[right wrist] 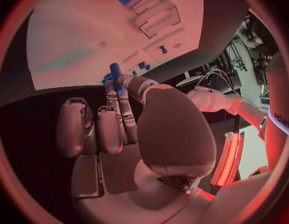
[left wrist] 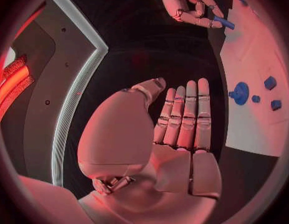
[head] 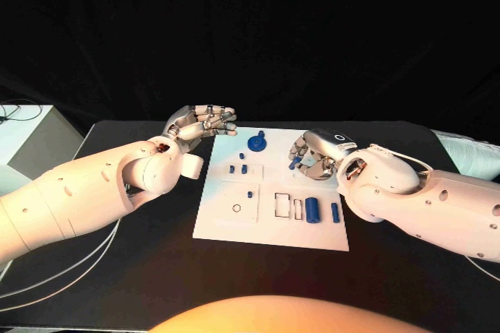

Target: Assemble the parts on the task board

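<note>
Board: flat white rectangular task board (head: 273,228) — matte, recessed slots.
Right hand (head: 316,159): pinches small blue cylindrical peg (right wrist: 115,69).
Left hand (head: 200,122): fingers pressed together — holding nothing.
Writing: none legible.

No whole word, number or sign can be read anywhere. The only lettering is a few dark characters at about three o'clock in the right wrist view, cut off and too bent to make out, and a small label on the back of the right hand in the head view, too small to read.
</note>
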